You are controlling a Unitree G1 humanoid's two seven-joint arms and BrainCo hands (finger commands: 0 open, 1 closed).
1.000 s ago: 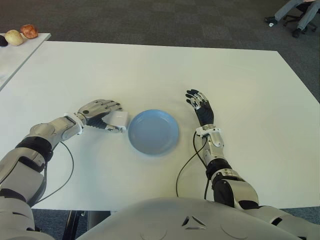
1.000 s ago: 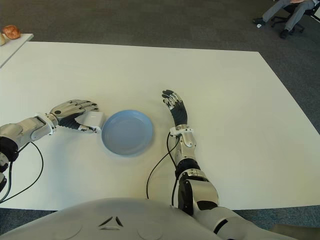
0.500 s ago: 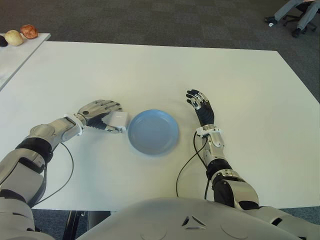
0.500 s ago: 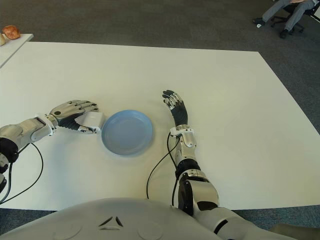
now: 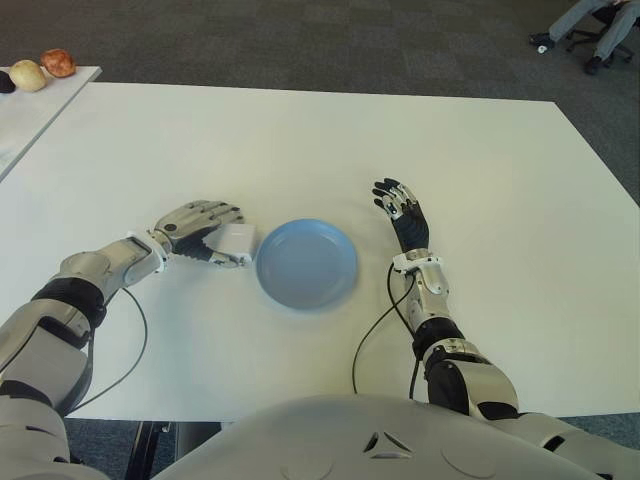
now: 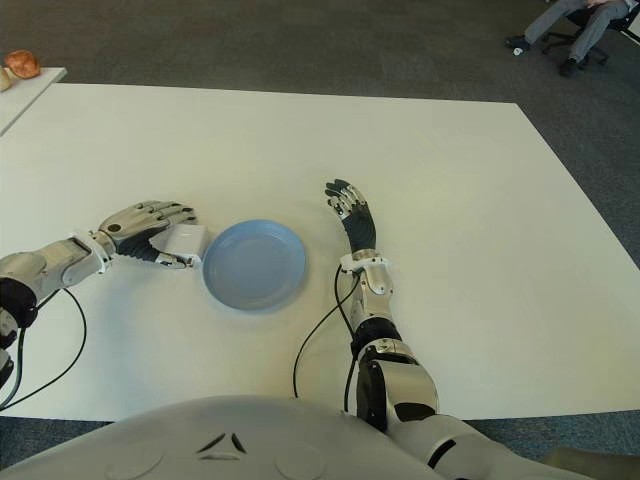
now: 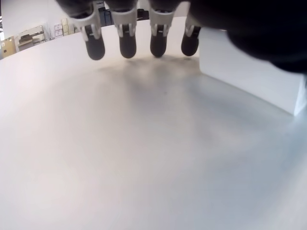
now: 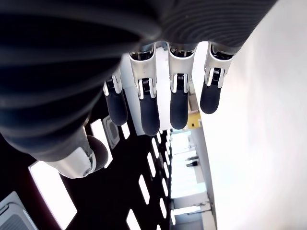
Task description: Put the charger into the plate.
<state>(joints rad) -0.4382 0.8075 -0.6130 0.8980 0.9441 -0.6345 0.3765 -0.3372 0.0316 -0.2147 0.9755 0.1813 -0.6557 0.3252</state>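
- Charger [image 5: 238, 239]: small white block, left of centre in the left eye view, on the table [image 5: 300, 140], just beside the plate's left rim. Cannot tell whether it touches the rim.
- Handling, as a judgement: looks like rigid plastic, smooth faces, squarish corners. Likely light, somewhat slick, not fragile. Best hold would be a pinch across two opposite flat sides, thumb against fingers; smooth faces could slip under a loose grip.
- Left hand [image 5: 197, 225]: directly left of the charger, fingers nearly straight along its far side. The left wrist view shows four fingertips [image 7: 127, 47] pointing down close to the tabletop, with the charger [image 7: 249, 72] beside the last one and under the palm's shadow. Thumb contact hidden. Reads as cupping it more than a firm pinch; charger sits on the table, not lifted.
- Plate [image 5: 345, 282]: pale blue, round, shallow, centre of frame, nothing in it. Low rim, so only a slight lift should clear it.
- Task state, judged: charger not yet in the plate; grasp appears to be in hand.
- Right hand [image 5: 402, 208]: right of the plate, fingers partly bent, holding nothing.
- Upper left corner: side table [image 5: 50, 100] with a few round items [image 5: 58, 62].
- Upper right corner: seated person's legs [image 5: 590, 15], well apart.
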